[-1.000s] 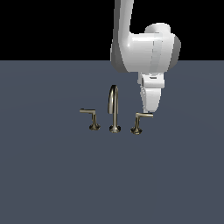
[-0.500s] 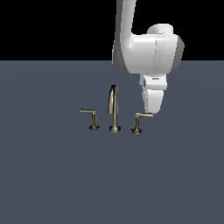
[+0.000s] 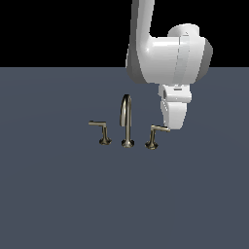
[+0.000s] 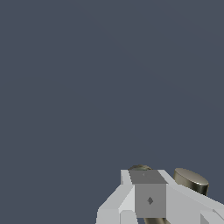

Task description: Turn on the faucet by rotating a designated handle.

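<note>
**One arm, one faucet set, gripper down beside the right-hand lever**

One broad slate-grey floor [image 3: 58, 204] fills the lower part of the exterior view under a black backdrop; it carries only the faucet set.

Next in size is the white Panda arm [image 3: 165, 58], which comes down from above on the exterior view's right. Its bulky wrist housing hangs over the fixture, and the gripper [image 3: 173, 125] points down at its end, its tip just beside the outer end of a lever. From this view the fingers are hidden inside the white casing, so I cannot tell whether the jaws are spread or pressed together. The wrist view shows only blocky white and grey gripper parts [image 4: 148, 199] with two brass-grey rounded pieces behind them, and it does not settle the matter either.

The faucet [image 3: 126, 121] stands near the middle of the floor. Its tall thin gooseneck spout rises upright and arches over. On either side is a low post with a flat lever.

The handle [image 3: 154, 136] of the task stands on the exterior view's right of the spout, its lever jutting toward the gripper; touching or merely close, I cannot tell. The mirror-image handle [image 3: 101, 132] stands on the spout's other side, well apart from the arm.
</note>
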Available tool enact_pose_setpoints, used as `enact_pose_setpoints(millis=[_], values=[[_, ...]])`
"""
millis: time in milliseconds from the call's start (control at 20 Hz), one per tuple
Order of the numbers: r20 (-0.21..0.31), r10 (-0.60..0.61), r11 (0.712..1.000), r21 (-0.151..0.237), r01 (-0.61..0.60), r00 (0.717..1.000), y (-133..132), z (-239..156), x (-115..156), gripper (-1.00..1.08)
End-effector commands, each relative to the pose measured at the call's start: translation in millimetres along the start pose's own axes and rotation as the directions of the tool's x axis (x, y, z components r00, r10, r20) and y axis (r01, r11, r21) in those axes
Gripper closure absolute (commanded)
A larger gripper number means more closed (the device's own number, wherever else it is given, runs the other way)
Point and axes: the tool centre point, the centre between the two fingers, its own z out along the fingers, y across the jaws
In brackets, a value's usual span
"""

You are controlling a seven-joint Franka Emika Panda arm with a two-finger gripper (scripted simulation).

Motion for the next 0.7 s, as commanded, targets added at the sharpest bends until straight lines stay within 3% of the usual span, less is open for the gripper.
enact_pose_setpoints(millis=[0, 650], values=[[0.000, 0.001, 1.000, -0.003, -0.001, 1.000, 6, 0, -1, 1.08], [-0.001, 0.008, 1.000, -0.011, -0.008, 1.000, 51, 0, -5, 1.08]])
